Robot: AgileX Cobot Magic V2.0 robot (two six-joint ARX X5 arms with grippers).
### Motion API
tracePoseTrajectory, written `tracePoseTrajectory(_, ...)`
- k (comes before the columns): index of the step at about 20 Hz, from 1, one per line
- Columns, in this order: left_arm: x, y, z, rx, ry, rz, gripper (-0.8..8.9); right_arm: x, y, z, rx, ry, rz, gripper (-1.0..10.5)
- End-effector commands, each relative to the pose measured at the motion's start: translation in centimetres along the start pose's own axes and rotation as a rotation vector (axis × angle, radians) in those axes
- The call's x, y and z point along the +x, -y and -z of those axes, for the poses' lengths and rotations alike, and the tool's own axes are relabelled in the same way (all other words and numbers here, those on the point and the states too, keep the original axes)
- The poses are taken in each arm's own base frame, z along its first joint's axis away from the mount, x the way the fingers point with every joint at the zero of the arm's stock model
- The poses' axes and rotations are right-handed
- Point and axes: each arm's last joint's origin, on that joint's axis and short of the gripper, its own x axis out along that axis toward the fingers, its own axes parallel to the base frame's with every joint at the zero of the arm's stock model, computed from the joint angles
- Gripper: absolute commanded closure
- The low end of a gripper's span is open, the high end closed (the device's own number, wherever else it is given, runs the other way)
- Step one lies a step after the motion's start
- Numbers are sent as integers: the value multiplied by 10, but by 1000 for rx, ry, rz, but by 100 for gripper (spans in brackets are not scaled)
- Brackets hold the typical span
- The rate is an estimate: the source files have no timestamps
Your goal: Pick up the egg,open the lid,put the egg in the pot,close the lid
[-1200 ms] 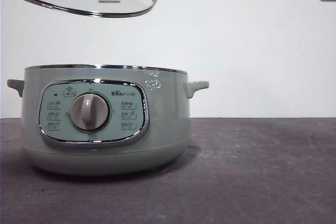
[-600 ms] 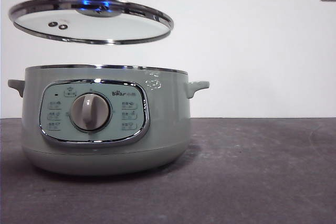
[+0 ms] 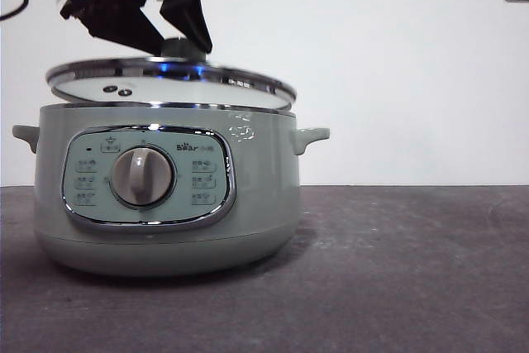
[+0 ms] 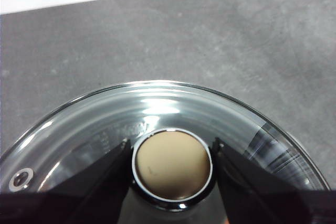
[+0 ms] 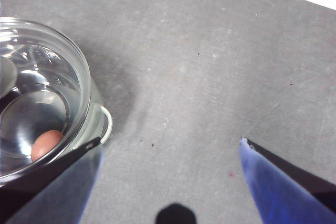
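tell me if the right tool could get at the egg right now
Probably not: the egg lies inside the pot under the glass lid, which the left tool holds low over the rim. The right tool hangs open beside it.

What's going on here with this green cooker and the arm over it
The left gripper is clamped on the knob of the glass lid and holds it tilted just above the pot, one side almost on the rim, not seated yet. The egg already lies inside the pot, visible through the glass. The right gripper hangs open over the bare table beside the pot, holding nothing.
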Motion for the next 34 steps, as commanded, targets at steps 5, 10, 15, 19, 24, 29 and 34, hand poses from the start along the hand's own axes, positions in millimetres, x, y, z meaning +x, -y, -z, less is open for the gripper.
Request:
tracePoseTrajectory(5, -1, 6, 4, 8, -38, -2, 822, 0, 0, -1, 14, 5, 3, 509)
tracePoseTrajectory(10, -1, 4, 8, 19, -86, -29, 822, 0, 0, -1, 14, 6, 3, 509)
tracePoseTrajectory(15, -1, 4, 9, 19, -90, -30, 763, 0, 0, -1, 14, 6, 3, 509)
tracePoseTrajectory(19, -2, 5, 6, 15, -65, -18, 410, 0, 0, -1, 14, 6, 3, 509)
tracePoseTrajectory(24, -9, 5, -3, 7, 0, -7, 408, 0, 0, 0, 21, 3, 2, 509)
tracePoseTrajectory(29, -38, 3, -11, 3, 34, 6, 408, 0, 0, 1, 23, -17, -3, 510)
tracePoseTrajectory(34, -94, -3, -16, -2, 75, 14, 409, 2, 0, 20, 61, 2, -5, 560)
